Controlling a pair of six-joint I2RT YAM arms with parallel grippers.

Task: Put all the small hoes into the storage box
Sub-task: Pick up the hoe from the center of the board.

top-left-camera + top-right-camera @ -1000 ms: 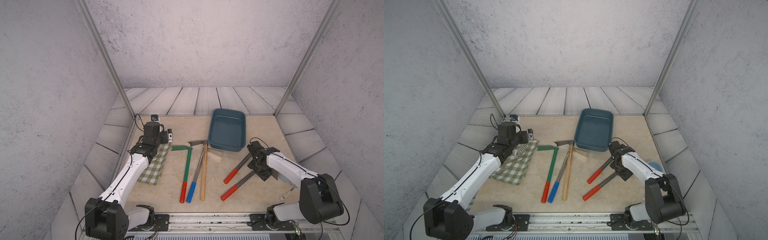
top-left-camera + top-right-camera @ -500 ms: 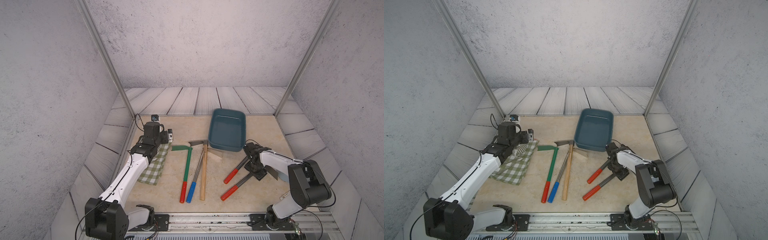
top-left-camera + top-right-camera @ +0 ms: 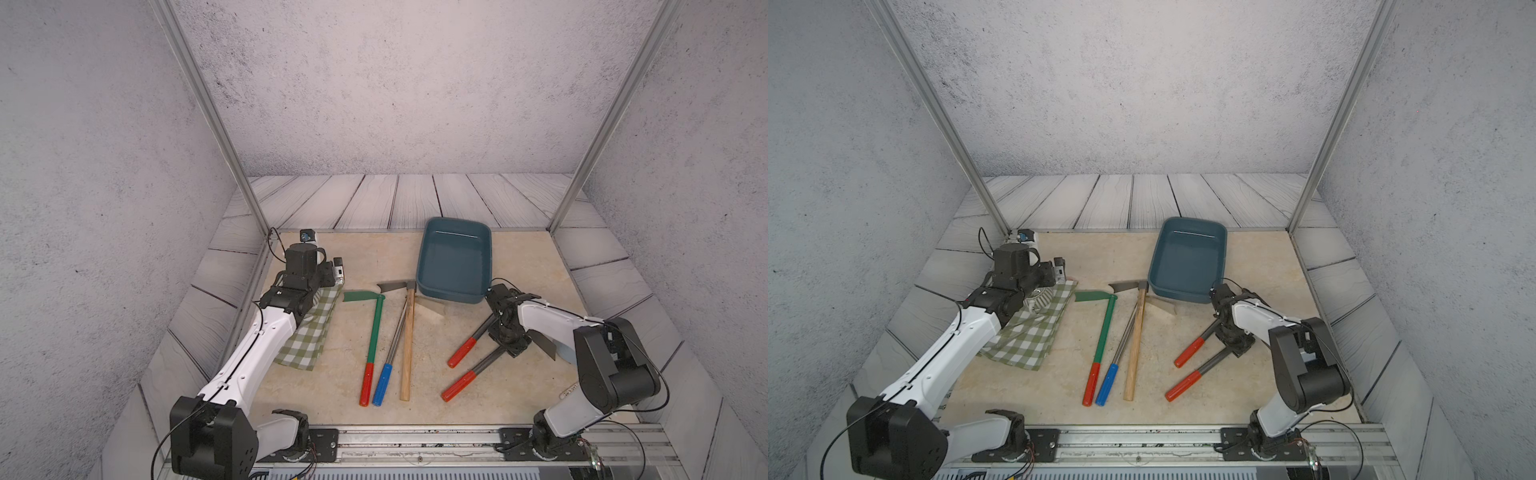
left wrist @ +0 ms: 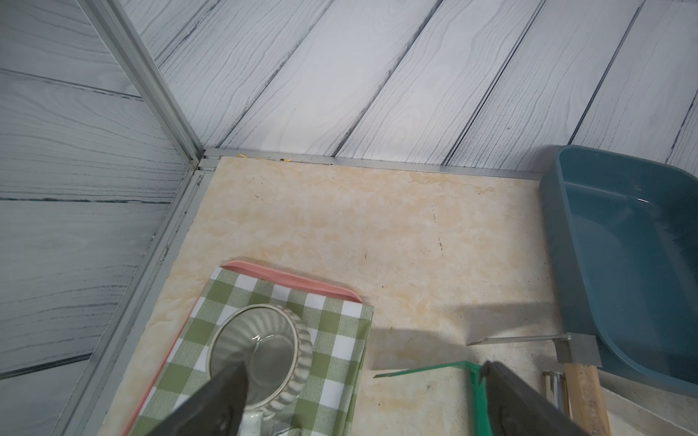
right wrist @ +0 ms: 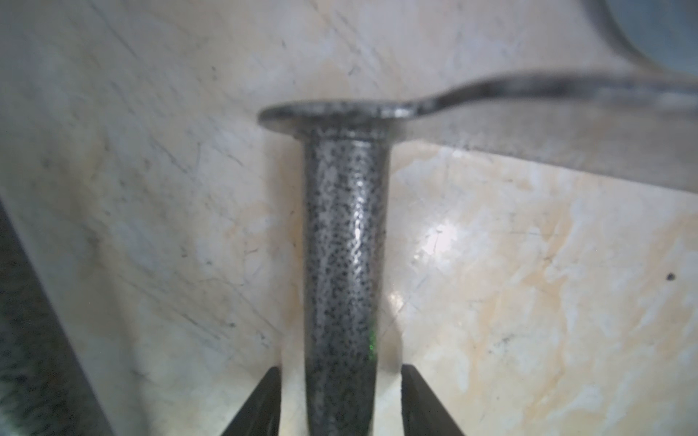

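Observation:
The small hoe point(image 3: 482, 368) is the nearer of two dark-shafted, red-gripped tools lying on the beige floor at the right. My right gripper point(image 3: 510, 345) points down over its shaft near the head. In the right wrist view the speckled shaft point(image 5: 345, 245) runs between the jaws of the right gripper point(image 5: 342, 367). A thin gap shows on each side, so the jaws are open and not touching the shaft. The teal storage box point(image 3: 451, 295) stands empty just behind. My left gripper point(image 4: 362, 365) hangs open at the far left, holding nothing.
A green hoe point(image 3: 376, 328), a blue-gripped tool point(image 3: 390, 349) and a wooden-handled hoe point(image 3: 409, 340) lie side by side mid-floor. The second red-gripped tool point(image 3: 461, 353) lies next to the small hoe. A ribbed cup point(image 4: 260, 351) sits on a checked cloth point(image 3: 309, 336) over a pink tray point(image 4: 294, 281).
The right arm's elbow has swung and its jaws have narrowed around the dark shaft. The left arm and the tools have not moved.

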